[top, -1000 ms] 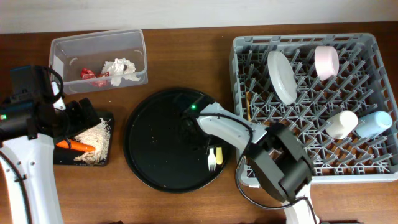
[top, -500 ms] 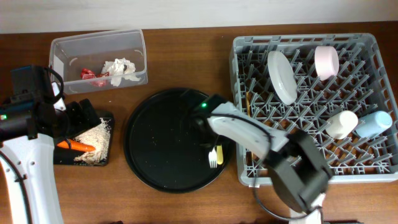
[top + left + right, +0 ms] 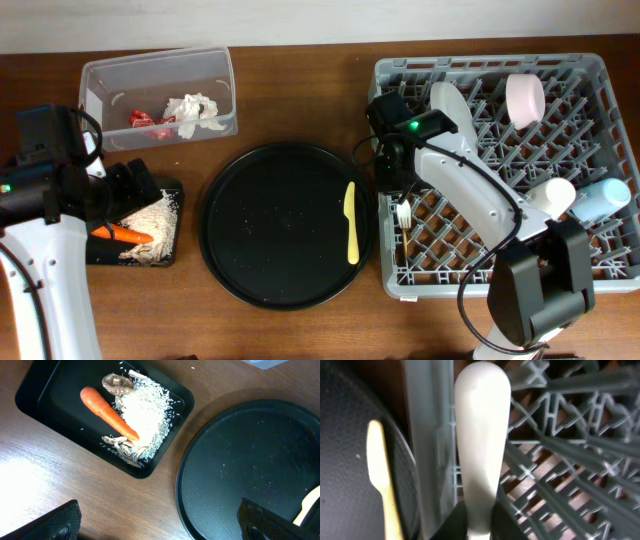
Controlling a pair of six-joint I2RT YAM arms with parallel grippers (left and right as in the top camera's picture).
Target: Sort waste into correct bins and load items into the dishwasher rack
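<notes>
White fork (image 3: 404, 212) reached the dishwasher rack (image 3: 560, 283).
The right hand (image 3: 472, 525), pinching it, had left the round tray (image 3: 270, 230); one yellow utensil (image 3: 350, 222) remained to load.

The left arm (image 3: 40, 262) sits bent with the left gripper (image 3: 160, 527) spread wide, while the right arm (image 3: 470, 190) reaches forward, the right gripper (image 3: 399, 193) (pointing down) pinching a white fork (image 3: 482, 435).

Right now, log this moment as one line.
right tool: shut on white fork, over rack left edge | left tool: open, empty | pale yellow utensil: on round black tray
</notes>
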